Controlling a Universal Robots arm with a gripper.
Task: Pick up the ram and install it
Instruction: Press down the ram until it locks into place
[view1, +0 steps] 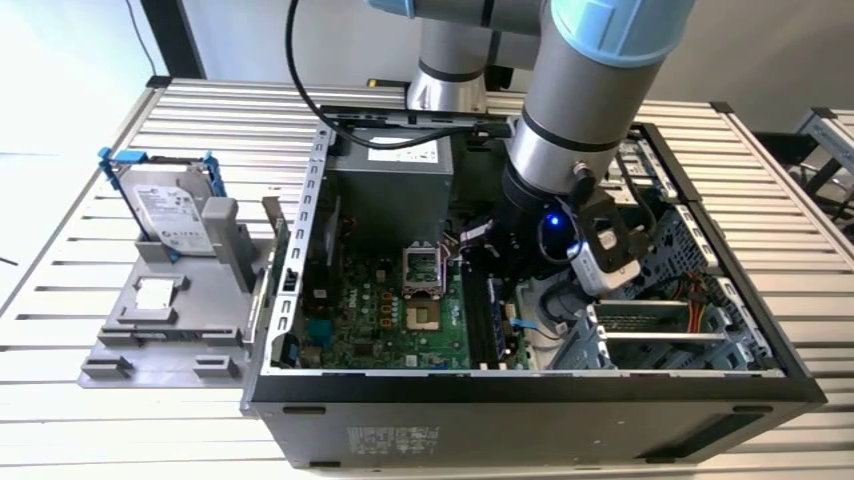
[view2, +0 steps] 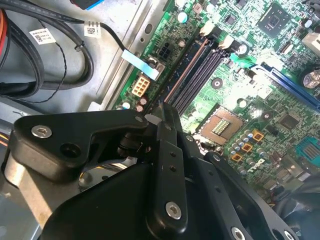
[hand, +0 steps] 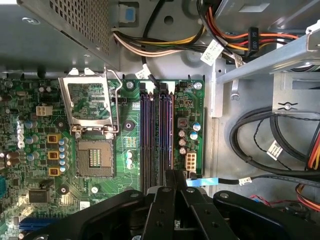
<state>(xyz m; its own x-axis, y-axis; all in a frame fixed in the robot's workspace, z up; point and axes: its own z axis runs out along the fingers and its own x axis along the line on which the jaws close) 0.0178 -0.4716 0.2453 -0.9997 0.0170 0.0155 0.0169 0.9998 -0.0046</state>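
My gripper (hand: 176, 175) (view2: 164, 107) is down inside the open computer case (view1: 534, 385), over the motherboard (view1: 387, 310) and at the middle of its long black memory slots (hand: 150, 130). Its two black fingers stand close together, shut on the ram (view2: 185, 70) (hand: 167, 130). The ram is a thin dark stick seen almost edge-on. It runs away from the fingertips in line with the slot nearest the board's edge. Whether it sits fully down in that slot I cannot tell. In the exterior view the arm's wrist (view1: 561, 230) covers the fingers.
The empty processor socket (hand: 92, 155) lies beside the slots. Cable bundles (hand: 270, 145) and the drive cage (view1: 667, 320) crowd the far side. The power supply (view1: 387, 155) fills the case's back. Outside, on the exterior view's left, a grey fixture (view1: 160, 330) holds the hard drive (view1: 167, 210) and a small square chip (view1: 156, 292).
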